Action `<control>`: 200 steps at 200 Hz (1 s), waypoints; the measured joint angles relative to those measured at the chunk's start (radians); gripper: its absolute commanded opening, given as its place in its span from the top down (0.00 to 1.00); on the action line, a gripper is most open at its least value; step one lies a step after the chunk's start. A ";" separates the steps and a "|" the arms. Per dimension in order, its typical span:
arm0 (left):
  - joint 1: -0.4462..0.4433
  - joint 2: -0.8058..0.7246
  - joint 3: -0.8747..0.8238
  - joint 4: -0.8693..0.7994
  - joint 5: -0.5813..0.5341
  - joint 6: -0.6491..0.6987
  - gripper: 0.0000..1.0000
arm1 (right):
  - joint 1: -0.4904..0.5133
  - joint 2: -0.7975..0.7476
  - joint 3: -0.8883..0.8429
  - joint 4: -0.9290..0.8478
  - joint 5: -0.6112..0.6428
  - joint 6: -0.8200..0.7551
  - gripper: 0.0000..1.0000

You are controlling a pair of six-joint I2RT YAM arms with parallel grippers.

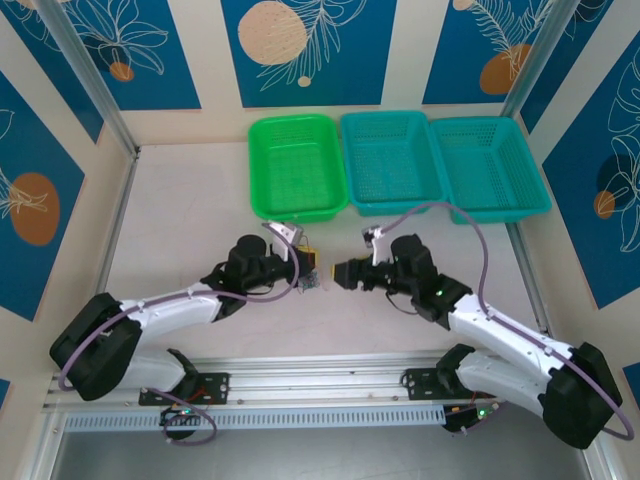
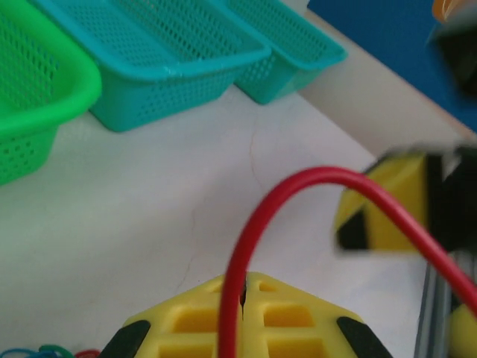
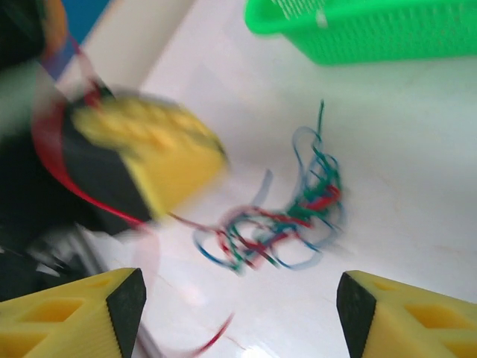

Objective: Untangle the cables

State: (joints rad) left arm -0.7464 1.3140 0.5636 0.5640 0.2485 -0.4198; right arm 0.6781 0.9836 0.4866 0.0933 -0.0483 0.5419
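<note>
Red cable [image 2: 328,174] pinched between left fingers [image 2: 186,322].

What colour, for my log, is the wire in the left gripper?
Red wire, best seen in left wrist view.

place: robot lab cell | evidence: left arm [image 1: 170,315] and right arm [image 1: 500,335] bolted to an aluminium rail [image 1: 320,372] | white table [image 1: 190,220] walled by blue leaf-print panels [image 1: 150,60] | metal frame posts [image 1: 88,75] | 3 plastic baskets [image 1: 385,114] in a row
</note>
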 measured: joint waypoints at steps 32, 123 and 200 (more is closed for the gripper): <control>0.000 -0.005 0.029 -0.006 -0.019 -0.091 1.00 | 0.060 0.198 -0.010 0.132 -0.004 -0.112 0.18; 0.054 -0.075 0.081 -0.166 -0.125 -0.219 1.00 | 0.200 0.666 0.090 0.760 0.150 -0.424 0.58; 0.225 -0.538 0.148 -0.375 -0.160 -0.302 1.00 | 0.129 0.734 0.157 0.580 0.290 -0.174 0.67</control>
State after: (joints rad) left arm -0.5209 0.7761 0.7113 0.1894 0.0887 -0.7219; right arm 0.8074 1.7176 0.6437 0.6735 0.2417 0.3679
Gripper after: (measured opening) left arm 0.059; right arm 0.323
